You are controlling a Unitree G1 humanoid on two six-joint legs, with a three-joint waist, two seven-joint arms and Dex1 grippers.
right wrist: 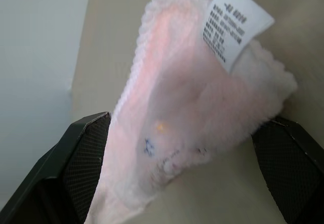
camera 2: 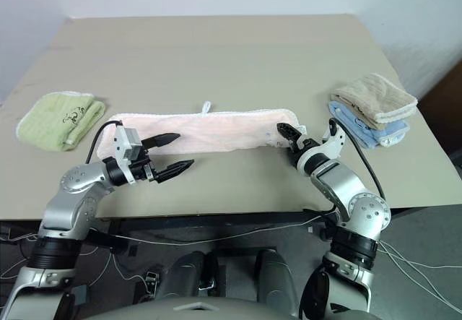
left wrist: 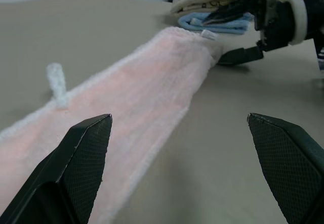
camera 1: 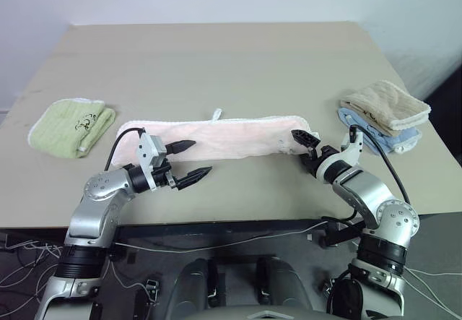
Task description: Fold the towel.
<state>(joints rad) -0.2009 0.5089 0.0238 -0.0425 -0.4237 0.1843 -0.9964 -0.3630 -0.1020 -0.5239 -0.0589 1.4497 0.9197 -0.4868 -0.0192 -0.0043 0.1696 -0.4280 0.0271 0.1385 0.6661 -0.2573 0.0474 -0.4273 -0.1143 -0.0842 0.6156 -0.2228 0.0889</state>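
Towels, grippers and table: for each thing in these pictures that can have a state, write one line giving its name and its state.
pink towel: lying flat as a long strip across the table, not held
left gripper: open, over the strip's near edge
right gripper: open, at the strip's right end, with the care label showing
green towel: folded, left of the strip
tan towel: folded, on the blue towel, also folded
table: bearing all four towels

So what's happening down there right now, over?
Left gripper open at the towel's near edge. Right gripper open around the towel end, not closed. Towel flat, folded lengthwise. Nothing in the way.
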